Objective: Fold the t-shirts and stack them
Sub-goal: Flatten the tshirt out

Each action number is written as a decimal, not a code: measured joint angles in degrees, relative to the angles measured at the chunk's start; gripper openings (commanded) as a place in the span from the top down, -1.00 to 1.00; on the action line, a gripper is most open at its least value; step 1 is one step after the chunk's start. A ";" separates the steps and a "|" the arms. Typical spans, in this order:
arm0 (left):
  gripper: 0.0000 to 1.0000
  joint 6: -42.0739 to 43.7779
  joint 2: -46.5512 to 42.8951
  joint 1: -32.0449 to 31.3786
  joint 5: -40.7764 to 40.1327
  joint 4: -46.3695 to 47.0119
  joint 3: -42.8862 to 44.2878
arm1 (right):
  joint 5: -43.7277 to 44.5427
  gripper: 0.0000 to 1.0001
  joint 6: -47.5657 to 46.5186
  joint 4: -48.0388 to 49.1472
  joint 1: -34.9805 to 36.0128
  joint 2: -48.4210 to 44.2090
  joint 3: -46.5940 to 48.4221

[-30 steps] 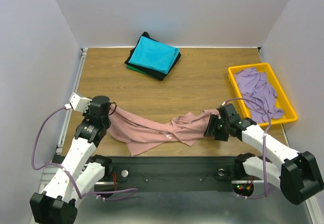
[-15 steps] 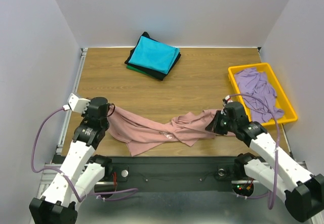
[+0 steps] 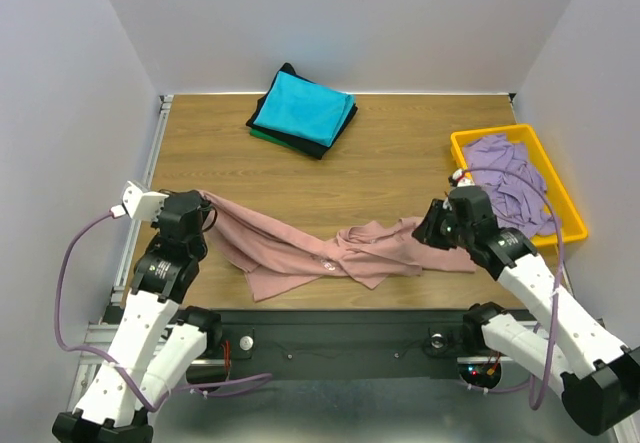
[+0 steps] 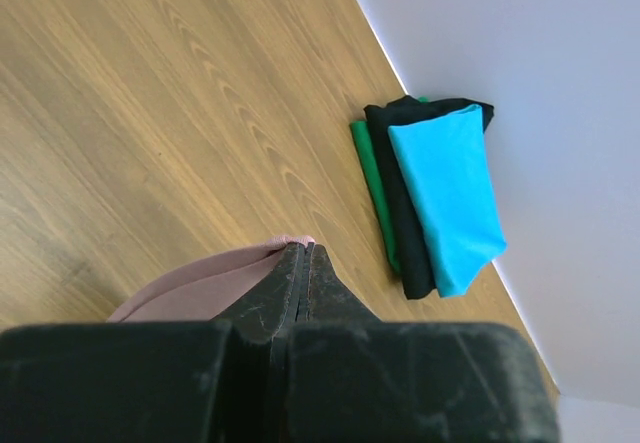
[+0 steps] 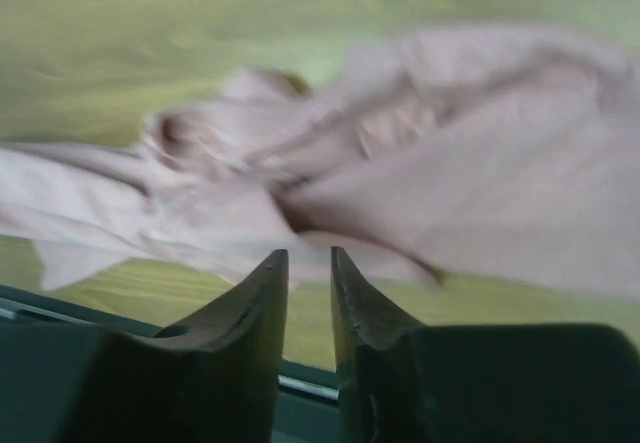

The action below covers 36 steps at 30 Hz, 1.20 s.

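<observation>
The dusty-pink t-shirt (image 3: 320, 253) lies twisted and stretched across the near part of the table. My left gripper (image 3: 205, 203) is shut on its left corner; the left wrist view shows the jaws closed with a pink hem (image 4: 200, 288) pinched at the tips (image 4: 305, 248). My right gripper (image 3: 428, 231) hovers over the shirt's right end. In the right wrist view its jaws (image 5: 308, 258) stand a little apart and empty, with the blurred pink cloth (image 5: 450, 193) beyond them. A folded turquoise shirt (image 3: 300, 106) lies on a black one (image 3: 290, 138) and a green one (image 3: 262, 135) at the back.
A yellow tray (image 3: 460, 158) at the right edge holds a crumpled lavender shirt (image 3: 505, 178). The folded stack also shows in the left wrist view (image 4: 450, 193), close to the back wall. A metal rail runs along the table's left edge.
My left gripper has risen a little, pulling the pink shirt's corner with it. My right gripper has lifted and moved slightly back, off the shirt's right end.
</observation>
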 measured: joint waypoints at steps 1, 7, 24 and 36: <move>1.00 0.00 0.11 0.02 -0.31 -0.17 0.00 | 0.02 0.26 0.24 -0.83 0.00 0.68 -1.44; 1.00 1.31 4.37 0.22 -1.68 1.51 -0.02 | -0.83 -0.19 1.03 -3.72 0.00 2.36 -7.61; 1.00 12.48 22.49 7.50 1.86 14.64 1.70 | -5.25 -0.29 1.22 6.32 0.83 10.38 -14.99; 1.00 13.77 22.45 8.24 3.34 15.63 1.73 | -9.03 0.85 1.25 11.32 1.14 10.34 -16.06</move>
